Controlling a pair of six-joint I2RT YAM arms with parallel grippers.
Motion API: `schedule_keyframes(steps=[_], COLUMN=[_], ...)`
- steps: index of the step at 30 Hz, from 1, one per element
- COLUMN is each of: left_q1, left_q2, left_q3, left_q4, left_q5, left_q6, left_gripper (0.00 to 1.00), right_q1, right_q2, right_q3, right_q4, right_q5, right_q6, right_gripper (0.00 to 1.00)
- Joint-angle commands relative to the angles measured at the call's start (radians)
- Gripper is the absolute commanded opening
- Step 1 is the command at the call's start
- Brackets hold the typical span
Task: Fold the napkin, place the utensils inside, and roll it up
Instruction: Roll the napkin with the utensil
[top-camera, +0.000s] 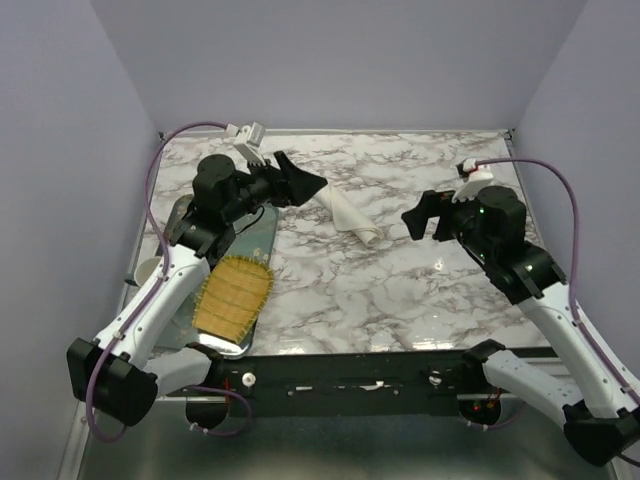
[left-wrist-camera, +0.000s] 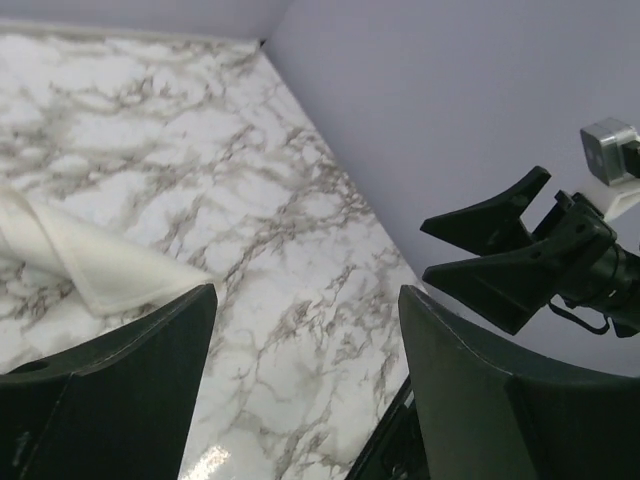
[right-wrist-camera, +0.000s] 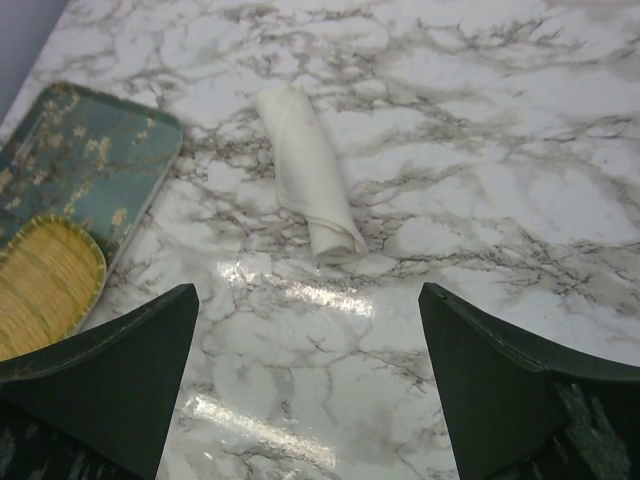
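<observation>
A: At nine o'clock on the white-and-grey marble tabletop (top-camera: 400, 290), what do you make out?

B: A teal rectangular tray with a blossom print (right-wrist-camera: 90, 150). A small yellow woven mat with fringed edges (top-camera: 234, 292) lies on its near end. Neither belongs to the job.

A: And toward the middle?

B: The left claw (left-wrist-camera: 305, 300), fingers spread and holding nothing, hovers near the eleven o'clock end of the soft cream-white cloth napkin (top-camera: 352, 213). The napkin lies near the tabletop's centre as a tight roll. It runs from eleven o'clock to five o'clock, with its coiled end showing at five.

A: The right side?

B: The right claw (right-wrist-camera: 307, 292) is at three o'clock of the roll, apart from it. It is also spread wide and empty.

A: Where's the spoon?

B: No view shows it. It may be wrapped inside; I cannot tell.

A: So which step is this?

B: Folding and rolling look done, I'd judge. The roll lies free with neither claw on it, so this reads as the closing stage.

A: What does the next move call for?

B: Probably lifting both claws clear without brushing the cloth. A nudge at the loose outer edge could let the roll unwind.
</observation>
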Motion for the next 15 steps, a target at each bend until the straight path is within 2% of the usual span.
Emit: schedule_keyframes(steps=[1, 2, 7, 15], left_q1=[-0.002, -0.001, -0.002, -0.002], left_q2=[-0.069, -0.066, -0.035, -0.063], left_q3=[0.082, 0.098, 0.179, 0.201], left_q4=[0.104, 0.107, 0.121, 0.131], left_q5=[0.003, 0.004, 0.029, 0.008], left_q6=[0.044, 0.044, 0.044, 0.05], left_gripper=[0.87, 0.91, 0.99, 0.99], right_q1=[-0.006, -0.006, -0.008, -0.006], right_q2=[-0.091, -0.103, -0.223, -0.238], right_q3=[0.084, 0.101, 0.122, 0.135], right_q4=[-0.068, -0.082, -0.084, -0.055], right_q5=[0.128, 0.145, 0.196, 0.191], right_q6=[0.023, 0.021, -0.012, -0.023], right_gripper=[1.0, 1.0, 1.0, 1.0])
